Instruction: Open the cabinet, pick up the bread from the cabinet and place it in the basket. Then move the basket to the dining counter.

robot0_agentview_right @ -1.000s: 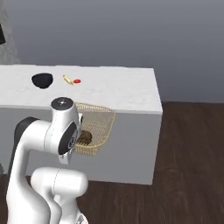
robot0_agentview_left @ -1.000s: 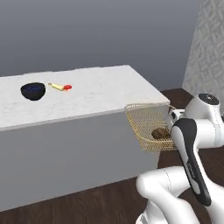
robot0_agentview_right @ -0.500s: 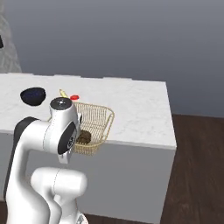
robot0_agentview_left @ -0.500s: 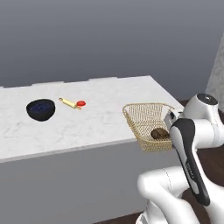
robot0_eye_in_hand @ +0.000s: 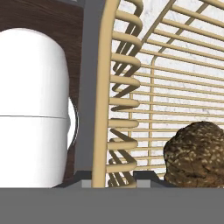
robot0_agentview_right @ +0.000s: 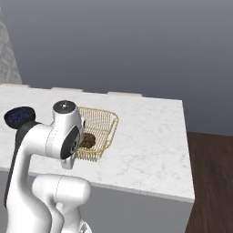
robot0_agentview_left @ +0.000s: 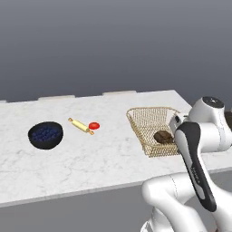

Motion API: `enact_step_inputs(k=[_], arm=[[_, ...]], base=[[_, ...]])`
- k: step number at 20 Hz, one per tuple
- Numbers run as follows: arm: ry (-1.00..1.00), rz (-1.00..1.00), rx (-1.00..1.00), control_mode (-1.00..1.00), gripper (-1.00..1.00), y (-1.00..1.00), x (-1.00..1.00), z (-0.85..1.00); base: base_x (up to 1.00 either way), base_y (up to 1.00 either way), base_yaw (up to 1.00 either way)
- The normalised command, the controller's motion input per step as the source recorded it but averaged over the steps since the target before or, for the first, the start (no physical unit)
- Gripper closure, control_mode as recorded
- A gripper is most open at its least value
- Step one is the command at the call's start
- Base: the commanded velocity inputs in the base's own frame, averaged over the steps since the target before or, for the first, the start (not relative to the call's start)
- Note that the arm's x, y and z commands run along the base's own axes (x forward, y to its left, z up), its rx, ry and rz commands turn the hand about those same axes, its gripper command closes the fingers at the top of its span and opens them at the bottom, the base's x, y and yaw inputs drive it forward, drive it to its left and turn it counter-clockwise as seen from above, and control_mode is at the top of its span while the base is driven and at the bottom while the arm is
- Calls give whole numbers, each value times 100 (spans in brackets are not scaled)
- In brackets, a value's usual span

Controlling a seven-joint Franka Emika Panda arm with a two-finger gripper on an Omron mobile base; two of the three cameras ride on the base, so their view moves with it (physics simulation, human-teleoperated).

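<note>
Left base view: basket (robot0_agentview_left: 149,124) over the right part of the white marble tabletop (robot0_agentview_left: 104,156), bread (robot0_agentview_left: 163,137) in its near corner beside the arm; blueberry bowl (robot0_agentview_left: 45,135), rolling pin (robot0_agentview_left: 80,125) and red ball (robot0_agentview_left: 94,125) well apart to the left. Right base view: basket (robot0_agentview_right: 102,125) with bread (robot0_agentview_right: 87,140) at the wrist. Hand view: fingers (robot0_eye_in_hand: 114,178) pinching the basket (robot0_eye_in_hand: 105,87) rim; bread (robot0_eye_in_hand: 197,153) lies inside, just beside.
</note>
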Motion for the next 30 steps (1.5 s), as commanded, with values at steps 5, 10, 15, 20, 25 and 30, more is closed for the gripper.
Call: enact_step_inputs(k=[5,10,15,20,25,30], arm=[[0,0,0,100,100,0,0,0],[5,0,-1,-100,100,14,56,-1],[10,0,0,-100,100,25,100,-5],[5,5,0,-100,100,2,100,-18],[3,6,-3,-100,100,6,100,-69],[5,6,-5,-100,100,4,100,-56]], base=[[0,-1,0],[11,0,0],[0,0,0],[0,0,0],[0,0,0],[0,0,0]])
